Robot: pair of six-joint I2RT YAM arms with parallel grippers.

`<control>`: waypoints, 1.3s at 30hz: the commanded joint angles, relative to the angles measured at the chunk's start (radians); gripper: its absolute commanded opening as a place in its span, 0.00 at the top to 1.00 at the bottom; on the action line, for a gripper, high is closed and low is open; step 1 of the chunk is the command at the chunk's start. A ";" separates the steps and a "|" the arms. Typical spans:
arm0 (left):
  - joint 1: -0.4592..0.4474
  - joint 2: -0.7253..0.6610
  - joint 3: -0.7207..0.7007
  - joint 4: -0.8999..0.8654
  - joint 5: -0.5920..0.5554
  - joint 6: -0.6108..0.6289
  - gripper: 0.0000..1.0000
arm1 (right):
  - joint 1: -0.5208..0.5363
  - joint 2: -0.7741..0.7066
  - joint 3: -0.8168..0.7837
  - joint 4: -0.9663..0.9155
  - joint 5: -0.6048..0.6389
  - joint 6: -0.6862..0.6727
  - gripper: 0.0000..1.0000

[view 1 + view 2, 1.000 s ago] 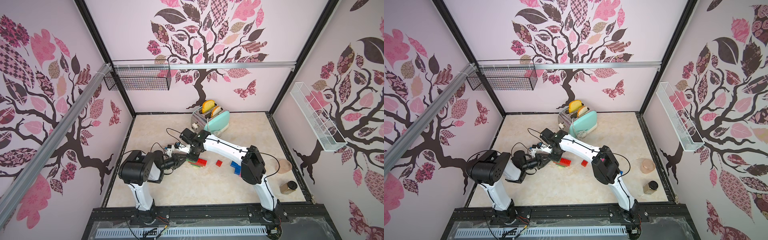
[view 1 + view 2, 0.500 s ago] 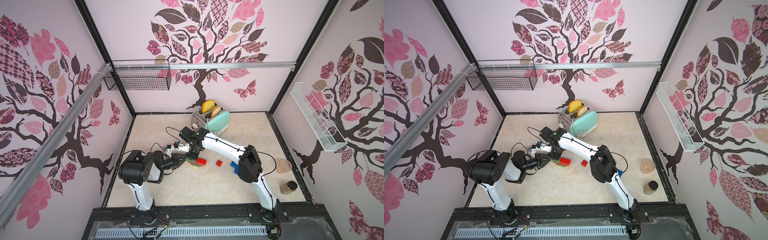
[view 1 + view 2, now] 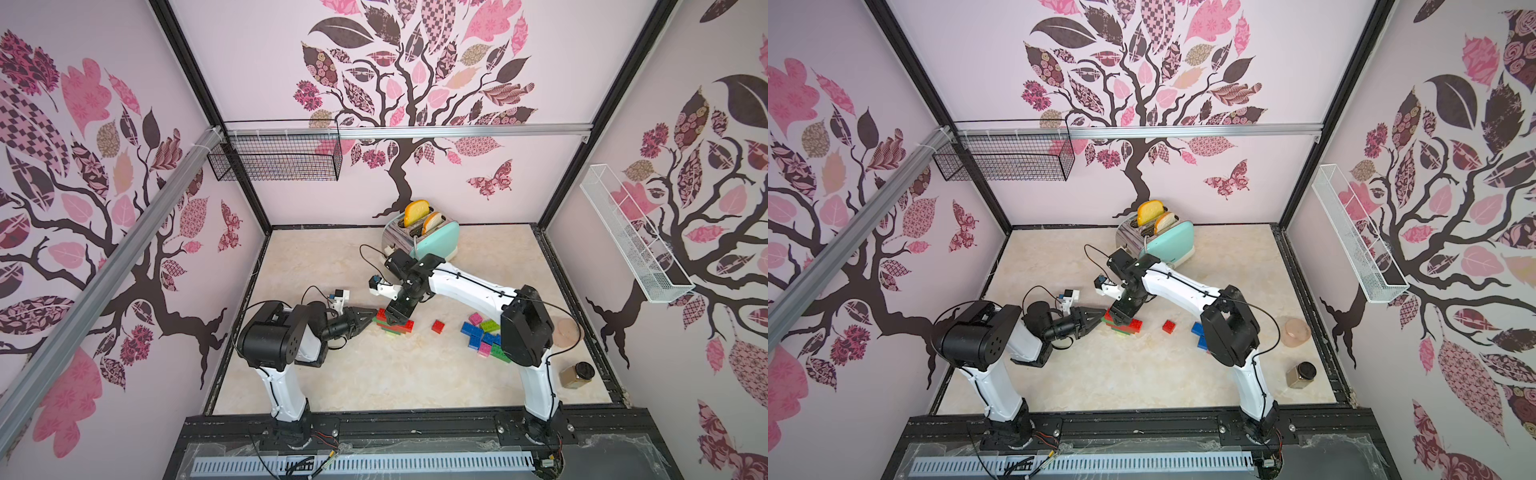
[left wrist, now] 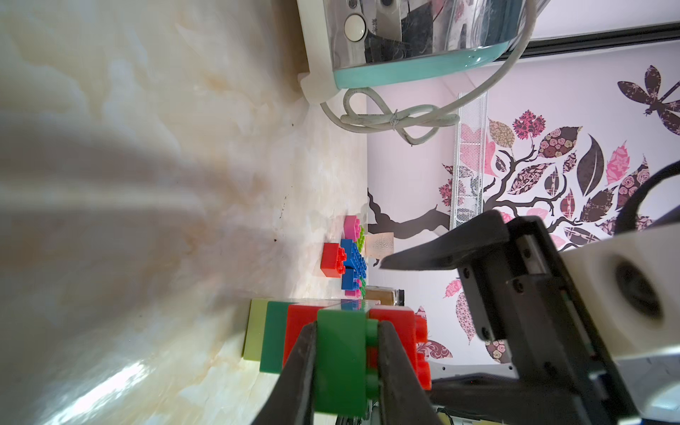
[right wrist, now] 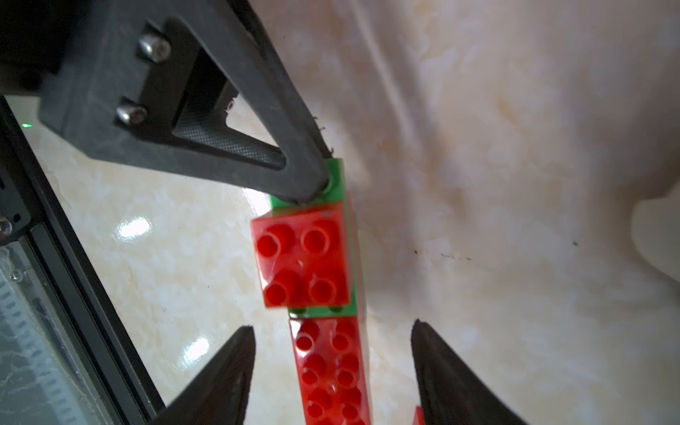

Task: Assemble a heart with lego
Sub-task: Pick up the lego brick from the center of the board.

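My right gripper (image 5: 333,325) is springing open, letting go of the red brick (image 5: 301,257) it was clamping a second ago; that brick is now sitting atop the lego stack (image 3: 394,327) in front of the toaster (image 3: 434,243). My left gripper (image 4: 346,325) is clenching the stack's green brick (image 4: 340,364), so I'm counting this piece placed

The jaws pinch the stack's green brick (image 4: 340,362) — red bricks (image 4: 399,331) on both sides.

The red studded plastic brick (image 5: 301,257) looks glossy and slightly translucent. The green studded plastic brick (image 4: 342,360) is smooth and shiny. The cream marble-patterned tabletop (image 5: 496,165) gleams. The mint-green toaster (image 3: 436,243) has a mirror-bright metal end.
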 commanded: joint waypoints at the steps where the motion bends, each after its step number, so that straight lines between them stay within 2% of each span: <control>1: -0.003 0.003 -0.003 0.008 -0.003 0.017 0.87 | -0.020 -0.082 -0.063 0.028 0.041 0.034 0.24; 9: -0.003 0.009 0.003 0.008 -0.003 0.017 0.87 | -0.081 -0.238 -0.364 0.210 0.142 0.133 0.22; 13: -0.004 0.011 0.005 0.008 -0.004 0.017 0.87 | -0.091 -0.242 -0.456 0.289 0.273 0.192 0.22; 16: -0.004 0.009 0.004 0.009 -0.004 0.014 0.87 | -0.094 -0.217 -0.498 0.342 0.326 0.217 0.22; 23: -0.003 0.008 -0.002 0.008 -0.005 0.016 0.87 | -0.114 -0.163 -0.502 0.345 0.304 0.215 0.24; 32: -0.005 0.018 0.001 0.009 -0.003 0.016 0.87 | -0.115 -0.179 -0.540 0.315 0.268 0.213 0.29; 34: -0.004 0.016 0.000 0.008 -0.003 0.016 0.87 | -0.115 -0.167 -0.542 0.307 0.256 0.211 0.31; 39: -0.005 0.016 -0.004 0.007 -0.003 0.017 0.87 | -0.115 -0.176 -0.557 0.307 0.249 0.220 0.47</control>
